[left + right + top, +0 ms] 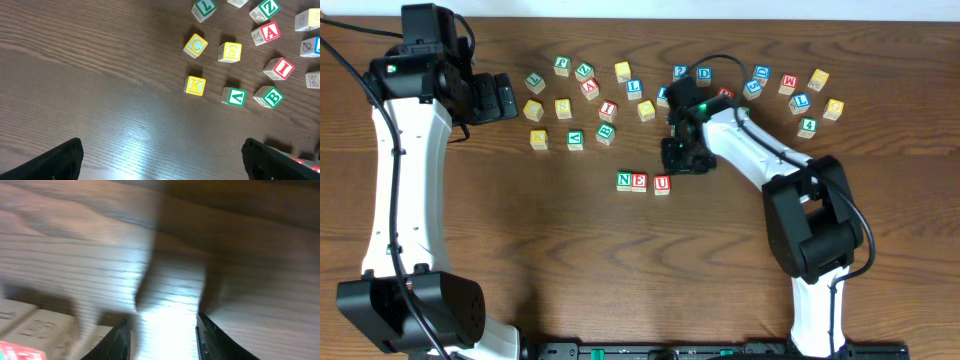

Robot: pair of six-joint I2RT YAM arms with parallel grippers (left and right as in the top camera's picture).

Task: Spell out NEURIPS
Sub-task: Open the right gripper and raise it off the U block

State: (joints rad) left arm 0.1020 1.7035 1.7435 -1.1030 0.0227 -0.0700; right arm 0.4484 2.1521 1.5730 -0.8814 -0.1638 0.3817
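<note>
Three light-wood cubes lie in a row near the table's middle: N [625, 181], E [639, 182] and, a little apart, U [662, 185]. My right gripper [682, 158] hovers just up and right of the U. In the right wrist view the picture is blurred, and the right gripper [162, 330] stands open over bare wood, with pale cubes [42, 327] at its lower left. A red I [608, 110] [281, 68] and a yellow S [563, 107] [230, 51] lie among the loose cubes. My left gripper [505, 97] [162, 155] is wide open and empty.
Several loose letter and digit cubes spread in a band across the far side of the table, from a yellow K [195, 85] and green B [272, 96] on the left to a cluster near M [787, 83] on the right. The right arm covers some of them.
</note>
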